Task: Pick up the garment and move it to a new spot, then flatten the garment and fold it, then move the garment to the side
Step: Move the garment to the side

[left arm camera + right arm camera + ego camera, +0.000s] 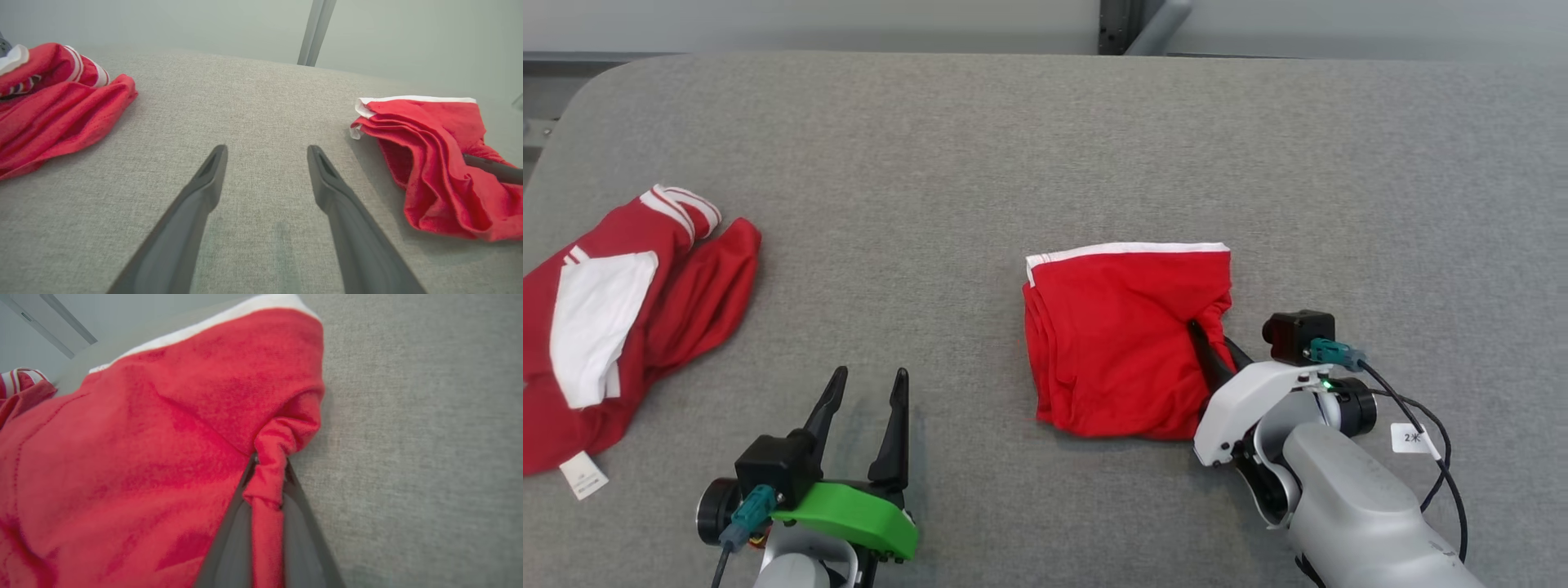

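The folded red garment (1127,335) lies near the middle of the grey surface (1045,147), with its white band along the far edge. The right tool (1210,341) is closed on a bunched pinch of cloth at the garment's right edge, the fabric squeezed between its two fingers. The left tool (870,374) hovers over bare surface with its jaws wide apart and nothing between them, well apart from the fold and from the second red-and-white garment (629,310) crumpled at the left. The step in hand looks like the move to the side. The pinch seems to catch only some layers, so a high lift would likely open the stack. A low, slow drag should keep the fold, steering clear of the crumpled piece.
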Motion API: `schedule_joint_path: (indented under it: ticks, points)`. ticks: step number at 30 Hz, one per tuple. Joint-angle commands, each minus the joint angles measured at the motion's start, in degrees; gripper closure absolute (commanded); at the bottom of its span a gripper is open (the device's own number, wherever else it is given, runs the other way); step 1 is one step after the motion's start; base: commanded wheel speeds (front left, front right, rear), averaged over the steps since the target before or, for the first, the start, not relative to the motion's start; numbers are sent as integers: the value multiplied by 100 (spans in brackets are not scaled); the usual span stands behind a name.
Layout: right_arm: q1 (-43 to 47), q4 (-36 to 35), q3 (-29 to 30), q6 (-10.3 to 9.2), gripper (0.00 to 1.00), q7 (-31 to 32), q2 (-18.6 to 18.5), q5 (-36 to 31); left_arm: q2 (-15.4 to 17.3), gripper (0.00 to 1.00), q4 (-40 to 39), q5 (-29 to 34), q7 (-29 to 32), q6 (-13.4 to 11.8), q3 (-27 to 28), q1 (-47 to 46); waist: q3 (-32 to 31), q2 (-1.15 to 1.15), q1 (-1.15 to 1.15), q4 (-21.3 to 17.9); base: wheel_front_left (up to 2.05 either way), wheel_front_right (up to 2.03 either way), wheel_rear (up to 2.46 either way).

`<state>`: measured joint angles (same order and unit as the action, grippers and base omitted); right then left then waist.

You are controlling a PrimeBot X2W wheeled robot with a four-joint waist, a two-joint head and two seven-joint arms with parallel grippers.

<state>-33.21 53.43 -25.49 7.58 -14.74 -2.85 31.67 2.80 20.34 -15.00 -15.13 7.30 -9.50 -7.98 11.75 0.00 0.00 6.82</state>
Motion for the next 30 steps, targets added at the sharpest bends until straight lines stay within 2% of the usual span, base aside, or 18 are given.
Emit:
schedule_joint_path:
  ticks: [1, 9, 10, 13, 16, 19, 23, 27, 30]
  points:
    - [77, 36, -6, -16, 100, -34, -83, 28, 19, 0, -38, 26, -1, 24, 13, -28, -234, 0, 0, -430, 0, 0, 0]
    - [542, -299, -113, -15, 100, -44, -230, 32, 19, 0, -103, 42, -1, 25, -59, 131, -598, 0, 0, -2194, 0, 0, 0]
    - [623, -384, -182, -15, 100, -45, -271, 29, 20, 0, -114, 26, -1, 26, -63, 139, -630, 0, 0, -2651, 0, 0, 0]
    - [697, -558, -240, -14, 100, -47, -302, 37, 20, 0, -123, 17, -1, 26, -89, 125, -611, 0, 0, -3209, 0, 0, 0]
    - [775, -782, -337, -12, 100, -47, -286, 36, 22, 0, -98, 47, -1, 26, -112, 60, -526, 0, 0, -3557, 0, 0, 0]
    - [832, -971, -360, -13, 100, -47, -290, 64, 22, 0, -69, 91, -1, 26, -150, -3, -404, 0, 0, -3689, 0, 0, 0]
    - [738, -1131, -365, -12, 100, -48, -244, -36, 64, 0, -70, 188, -1, 27, -205, -89, -195, 0, 0, -3590, 0, 0, 0]
    - [304, -1286, -427, -10, 100, -48, -185, -248, 183, 0, -73, 292, -1, 21, -185, -240, 227, 0, 0, -3164, 0, 0, 0]
    - [-160, -1136, -342, -13, 100, -48, -259, -385, 315, 0, -80, 337, -1, 22, -219, -364, 559, 0, 0, -2831, 0, 0, 0]
